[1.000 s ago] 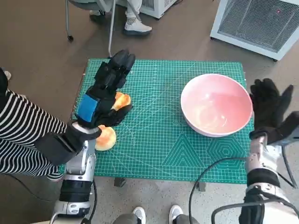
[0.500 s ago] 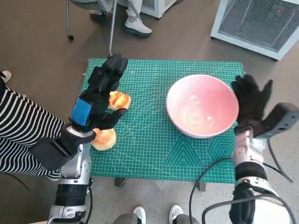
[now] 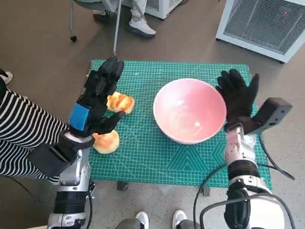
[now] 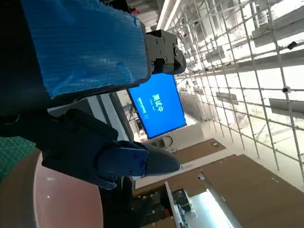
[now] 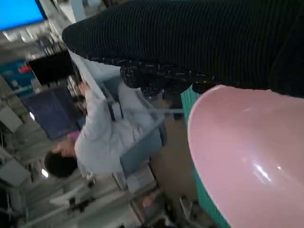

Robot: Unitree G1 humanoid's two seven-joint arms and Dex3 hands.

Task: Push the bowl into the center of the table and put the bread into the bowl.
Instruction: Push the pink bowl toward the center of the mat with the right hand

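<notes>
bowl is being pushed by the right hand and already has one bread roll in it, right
Not quite. The head view shows the pink bowl empty, with the right hand against its side. Both bread rolls lie on the green mat, by the left hand.

Pale forearms, blue-taped black left hand point(image 3: 90, 112), knitted-gloved right hand point(image 3: 237, 98), seemingly black cables.

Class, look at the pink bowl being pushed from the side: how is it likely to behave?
The bowl looks smooth and glossy, so it probably slides easily on the mat. It is wide and empty, so likely light and unlikely to tip. The right hand pushes high at the rim, which might rock it slightly.
</notes>
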